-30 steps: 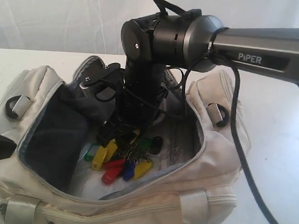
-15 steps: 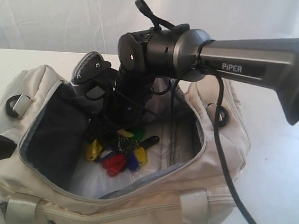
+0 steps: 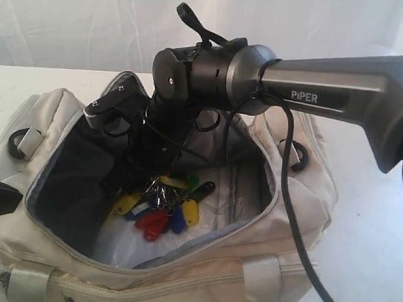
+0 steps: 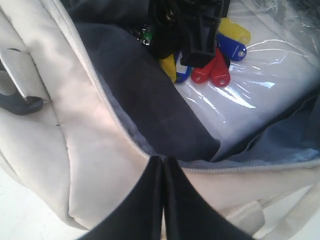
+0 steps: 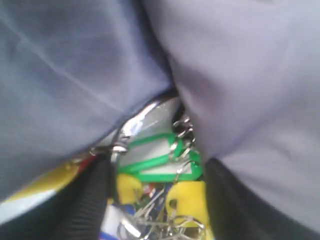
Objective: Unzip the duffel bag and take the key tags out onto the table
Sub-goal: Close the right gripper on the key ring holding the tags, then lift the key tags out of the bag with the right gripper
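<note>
With the duffel bag (image 3: 200, 284) unzipped and the left gripper (image 4: 162, 161) closed at its rim, the key tags (image 3: 160, 207) inside are straddled by the right gripper (image 5: 160, 200), grip unclear, so firm closing is needed before lifting.

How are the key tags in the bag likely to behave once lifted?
The key tags sit on loose metal rings, so they would probably dangle and splay rather than stay stiff. They are small and plastic, so likely light. Their smooth faces may slip.

Pressed shut, the left claw (image 4: 162, 165) sits at the zipper edge of the open duffel bag (image 4: 75, 135), key tags (image 4: 220, 55) inside.
</note>
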{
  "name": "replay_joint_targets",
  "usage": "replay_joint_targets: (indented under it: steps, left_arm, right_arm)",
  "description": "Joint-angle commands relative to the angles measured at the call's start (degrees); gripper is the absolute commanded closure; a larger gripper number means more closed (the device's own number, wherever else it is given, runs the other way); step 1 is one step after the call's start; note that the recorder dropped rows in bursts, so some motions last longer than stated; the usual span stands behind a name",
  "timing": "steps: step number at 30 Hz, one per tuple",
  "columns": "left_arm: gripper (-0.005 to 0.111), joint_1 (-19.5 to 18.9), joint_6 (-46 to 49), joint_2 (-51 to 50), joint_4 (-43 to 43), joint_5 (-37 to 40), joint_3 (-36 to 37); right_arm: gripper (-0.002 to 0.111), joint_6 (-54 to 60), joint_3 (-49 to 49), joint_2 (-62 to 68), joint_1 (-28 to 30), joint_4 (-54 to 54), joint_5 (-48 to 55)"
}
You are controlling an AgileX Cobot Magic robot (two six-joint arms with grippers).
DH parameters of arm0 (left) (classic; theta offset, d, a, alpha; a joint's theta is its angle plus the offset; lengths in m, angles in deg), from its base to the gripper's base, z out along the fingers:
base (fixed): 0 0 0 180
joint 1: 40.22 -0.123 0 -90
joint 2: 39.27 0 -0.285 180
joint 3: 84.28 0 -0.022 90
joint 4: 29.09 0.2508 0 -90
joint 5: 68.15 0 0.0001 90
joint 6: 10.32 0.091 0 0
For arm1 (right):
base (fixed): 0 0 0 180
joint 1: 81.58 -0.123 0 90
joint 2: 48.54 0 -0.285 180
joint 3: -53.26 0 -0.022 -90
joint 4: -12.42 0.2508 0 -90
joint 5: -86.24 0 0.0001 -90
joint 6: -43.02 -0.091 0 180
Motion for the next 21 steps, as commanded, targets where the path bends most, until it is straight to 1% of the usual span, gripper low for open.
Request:
replay_joint_targets:
  steps: [1, 2, 3, 7, 16, 21]
  left_arm:
    - [0.107, -0.14, 0.02, 0.40, -1.00, 0.60, -0.16]
    - [0.107, -0.14, 0.02, 0.40, -1.00, 0.60, -0.16]
    - [0.107, -0.14, 0.02, 0.40, -1.00, 0.60, -0.16]
    - [0.107, -0.14, 0.02, 0.40, -1.00, 0.60, -0.16]
    - [0.107, -0.14, 0.02, 0.40, -1.00, 0.60, -0.16]
    - [0.107, -0.14, 0.14, 0.40, -1.00, 0.60, -0.16]
  right_arm:
    - [0.085, 0.06, 0.07, 0.35, -0.04, -3.07, 2.83]
    - [0.101, -0.19, 0.07, 0.11, -0.04, -3.64, 3.94]
    - [0.108, -0.30, 0.07, -0.12, -0.04, -3.77, 4.35]
    - [0.108, -0.40, 0.07, -4.22, -0.04, -3.12, 4.34]
    - [0.108, -0.56, 0.07, -18.35, -0.04, -3.63, 4.55]
    - [0.108, -5.09, 0.07, -23.21, -0.04, -9.56, 8.43]
